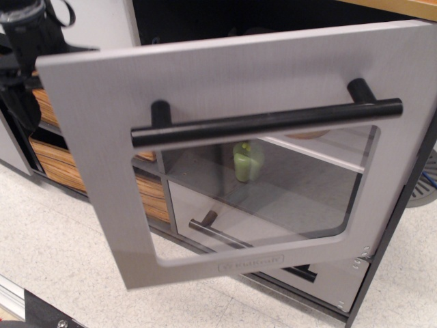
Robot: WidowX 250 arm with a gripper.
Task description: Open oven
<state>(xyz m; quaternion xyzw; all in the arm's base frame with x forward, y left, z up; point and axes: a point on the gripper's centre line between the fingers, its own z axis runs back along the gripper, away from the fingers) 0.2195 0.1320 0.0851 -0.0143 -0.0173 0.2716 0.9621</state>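
Note:
The silver-grey oven door [95, 137] stands partly swung out towards the camera, hinged on its right side, with its left edge well away from the cabinet. Its black bar handle [266, 123] runs across above the clear window [287, 198], and the embossed logo [250, 262] sits below it. Through the window I see a green toy pepper [247, 161] on the oven floor. My black gripper [22, 102] is at the top left, right by the door's left edge and partly hidden behind it. Its jaws are not clear.
The orange wood-grain drawers [58, 174] sit left of the oven, behind the door's edge. The lower grey drawer's black handle [218, 232] shows through the window. A black cabinet post [403, 212] stands at the right. The pale speckled floor [68, 260] lies in front.

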